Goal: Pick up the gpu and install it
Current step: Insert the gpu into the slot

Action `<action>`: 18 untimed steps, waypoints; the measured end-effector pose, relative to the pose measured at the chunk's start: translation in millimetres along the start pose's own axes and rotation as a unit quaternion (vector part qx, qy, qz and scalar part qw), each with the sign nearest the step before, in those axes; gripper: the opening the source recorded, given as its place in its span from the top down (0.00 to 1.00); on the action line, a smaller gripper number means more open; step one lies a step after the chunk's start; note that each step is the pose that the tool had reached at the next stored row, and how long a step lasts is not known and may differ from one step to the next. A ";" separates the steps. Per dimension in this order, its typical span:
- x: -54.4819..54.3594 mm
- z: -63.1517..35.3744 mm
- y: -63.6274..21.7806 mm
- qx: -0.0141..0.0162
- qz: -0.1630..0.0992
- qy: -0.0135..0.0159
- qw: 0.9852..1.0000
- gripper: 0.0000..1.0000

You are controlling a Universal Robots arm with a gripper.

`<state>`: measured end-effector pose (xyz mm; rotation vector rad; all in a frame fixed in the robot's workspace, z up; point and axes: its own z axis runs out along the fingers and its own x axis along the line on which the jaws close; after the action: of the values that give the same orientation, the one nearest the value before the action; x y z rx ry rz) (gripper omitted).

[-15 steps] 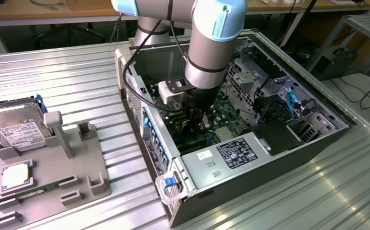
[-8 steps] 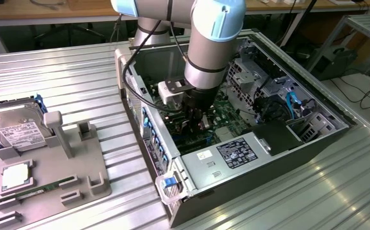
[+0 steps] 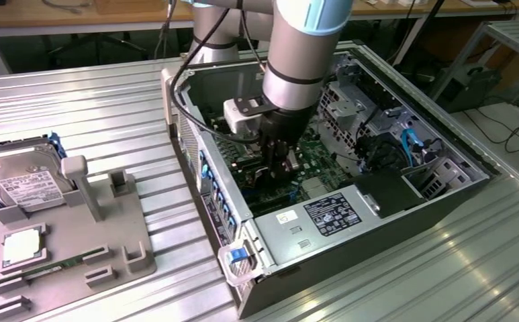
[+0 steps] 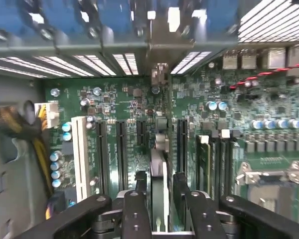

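Note:
My gripper (image 3: 275, 176) reaches down inside the open computer case (image 3: 349, 221), just above the green motherboard (image 3: 317, 151). It is part open around the gpu (image 3: 261, 180), a thin dark card standing upright. In the wrist view the gpu (image 4: 158, 184) appears edge-on between the two black fingers (image 4: 139, 186). It stands over the row of long black expansion slots (image 4: 120, 149), in line with one near the middle. Its silver end bracket (image 4: 161, 47) points at the case's rear slot openings. I cannot tell whether the card's edge touches the slot.
A white slot (image 4: 80, 149), memory modules (image 4: 204, 159) and the CPU socket (image 4: 271, 181) flank the card. Yellow-black cables (image 4: 20, 124) lie by the case wall. On the exterior view's left, a grey fixture (image 3: 107, 221) holds a silver hard drive (image 3: 26, 178), a CPU (image 3: 22, 245) and a memory stick (image 3: 58, 265).

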<state>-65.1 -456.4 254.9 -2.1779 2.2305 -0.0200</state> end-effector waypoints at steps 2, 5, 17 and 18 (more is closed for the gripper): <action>-0.1 -10.6 -0.3 0.000 0.000 0.000 1.000 0.65; -0.2 -24.0 -0.6 0.000 0.000 0.000 1.000 0.65; -0.3 -33.6 -0.9 0.000 0.000 0.000 1.000 0.89; -0.3 -33.5 -0.9 0.000 0.000 0.000 1.000 0.89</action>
<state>-65.1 -456.4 288.5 -2.1776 2.2302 -0.0203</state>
